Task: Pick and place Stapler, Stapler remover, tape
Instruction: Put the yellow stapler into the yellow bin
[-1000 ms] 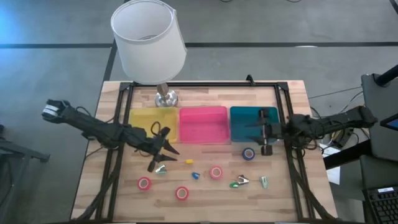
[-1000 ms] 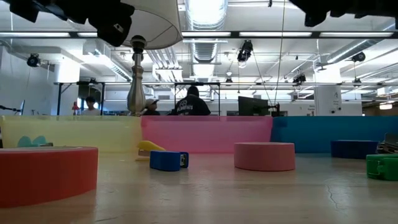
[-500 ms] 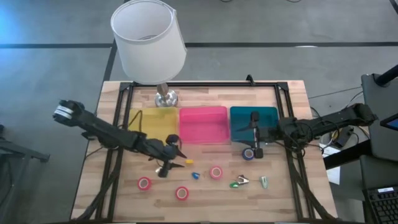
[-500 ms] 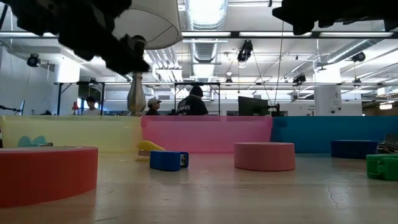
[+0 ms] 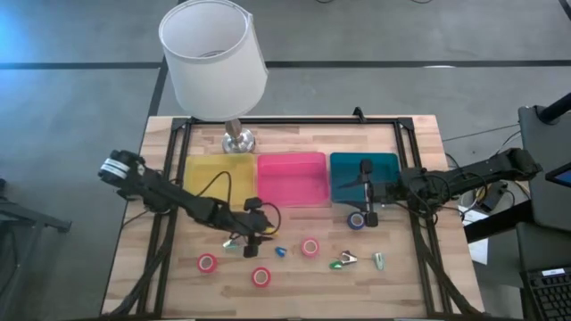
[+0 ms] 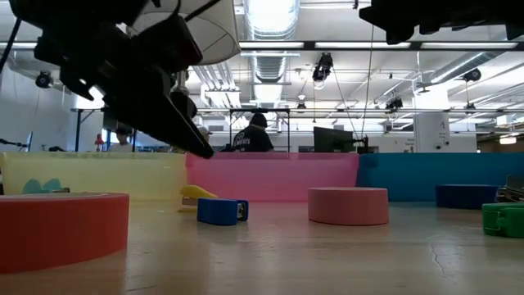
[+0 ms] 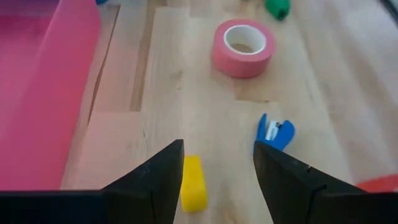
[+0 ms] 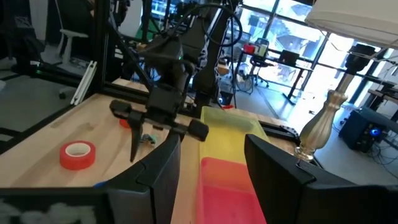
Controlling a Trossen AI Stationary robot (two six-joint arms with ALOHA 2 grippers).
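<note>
Left gripper (image 7: 217,177) released, jaws spread, low over the table; yellow stapler (image 7: 192,182) sits just ahead between its fingers, blue stapler (image 7: 274,132) remover beside, pink tape (image 7: 242,47) farther ahead. Right gripper (image 5: 364,209) released, blue tape (image 5: 357,219) directly beside it, teal bin (image 5: 393,165) adjacent.

Counting three red ring-shaped tape rolls (image 5: 207,263) (image 5: 260,276) (image 5: 310,247), one blue roll (image 5: 357,220), three plastic trays (yellow (image 5: 203,169), pink (image 5: 291,198), teal (image 5: 346,168)).

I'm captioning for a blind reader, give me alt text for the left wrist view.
The left end effector, open, hovers over a small yellow stapler on the wooden table. A blue stapler remover lies beside it, a pink tape roll beyond.
</note>
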